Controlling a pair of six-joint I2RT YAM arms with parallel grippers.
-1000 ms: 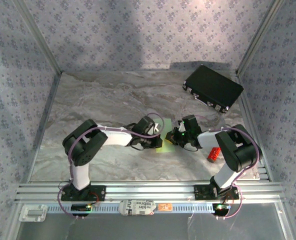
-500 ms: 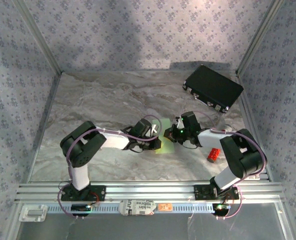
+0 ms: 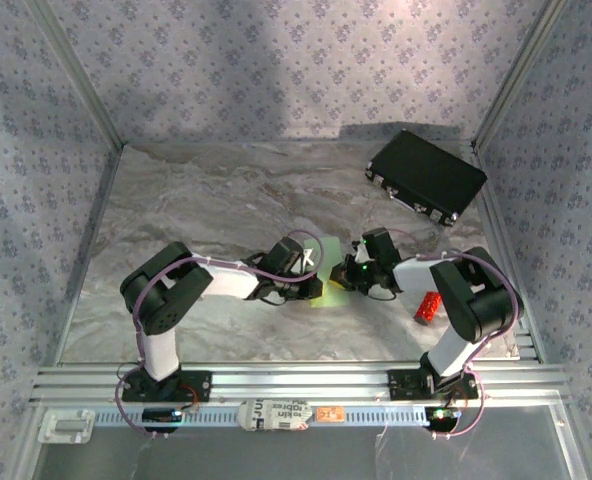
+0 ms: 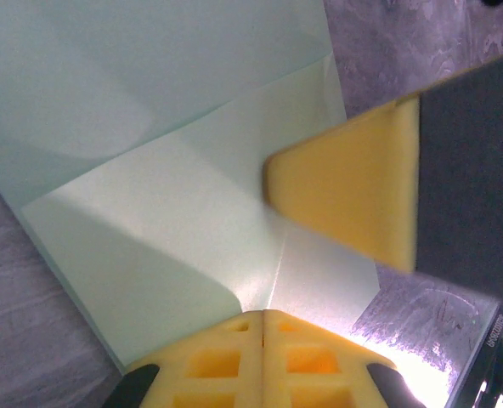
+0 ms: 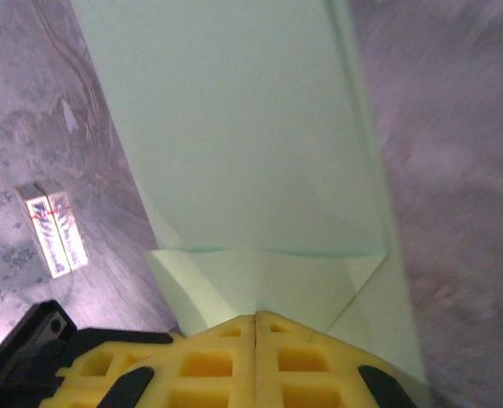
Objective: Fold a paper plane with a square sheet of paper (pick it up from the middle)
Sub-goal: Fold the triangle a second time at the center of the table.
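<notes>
1. Right, the square sheet of paper [image 3: 332, 250] lies flat on the table [image 3: 196, 200], about mid-width and toward the near edge, between my two wrists.
2. It's pale green and partly folded. Both wrist views show flaps turned over, with creases running to a point.
3. Left gripper [image 3: 314, 280]: jaws pressed together, nothing between them. In the left wrist view the tips sit at the paper where a crease ends. I can't tell whether they bear down on it.
4. Right gripper [image 3: 348, 274]: jaws together too, nothing clamped. In the right wrist view its tips sit over the folded edge of the sheet.
5. One of the right fingers [image 4: 345, 191] shows in the left wrist view, over the paper and near the left tips.
6. Black case [image 3: 426, 177] sits at the far right corner, well apart from the sheet.
7. Small red cylinder [image 3: 428, 308] sits near the right edge, just beside the right arm.
</notes>
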